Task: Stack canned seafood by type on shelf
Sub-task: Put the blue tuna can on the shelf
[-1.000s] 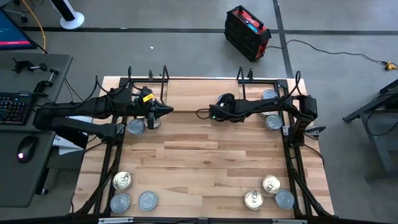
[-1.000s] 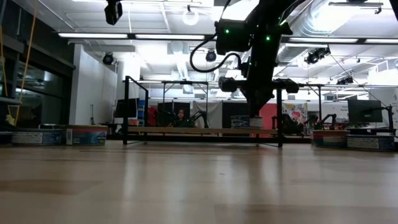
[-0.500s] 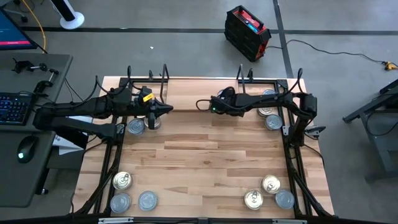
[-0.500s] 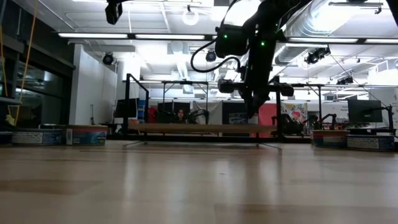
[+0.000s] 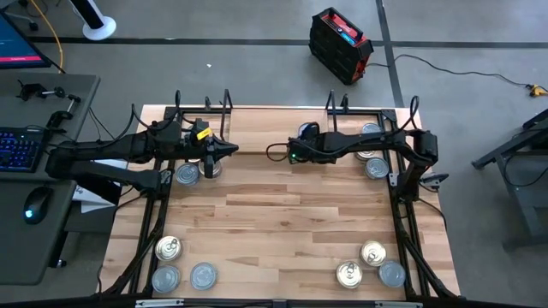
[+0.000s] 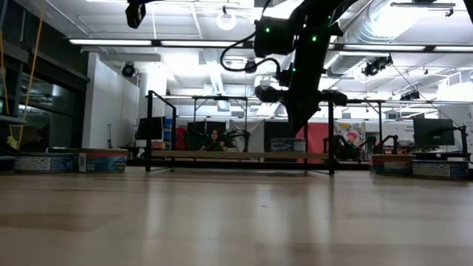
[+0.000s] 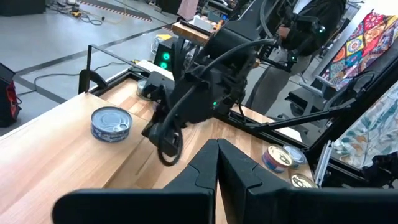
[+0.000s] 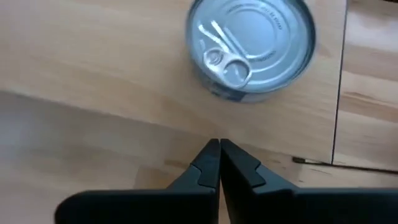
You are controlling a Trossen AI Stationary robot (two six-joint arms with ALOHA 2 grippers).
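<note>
The shelf (image 5: 257, 128) is a light wooden board with black wire uprights along the table's far edge. One silver-blue tin of canned seafood (image 5: 304, 130) stands on it, lid up (image 8: 250, 43). My right gripper (image 5: 294, 156) is shut, hovering just on the near side of that tin and slanting down, apart from it (image 8: 219, 152). My left gripper (image 5: 233, 151) is shut too (image 7: 217, 155). It hangs level above the table's far left, pointing at the right arm. Other tins lie on the table in groups.
A few tins (image 5: 187, 174) sit under my left arm. More (image 5: 375, 167) sit at the near left (image 5: 169, 248), at the near right (image 5: 372, 252) and at the far right under my right arm. The table's middle is bare wood (image 5: 274, 222). Black frame rails run along both sides.
My right gripper dipped toward the tin on the shelf, then came back up and toward the table's near edge, rolling its wrist and staying shut. The tin now shows clear of the arm, a little farther toward the left end of the shelf.
</note>
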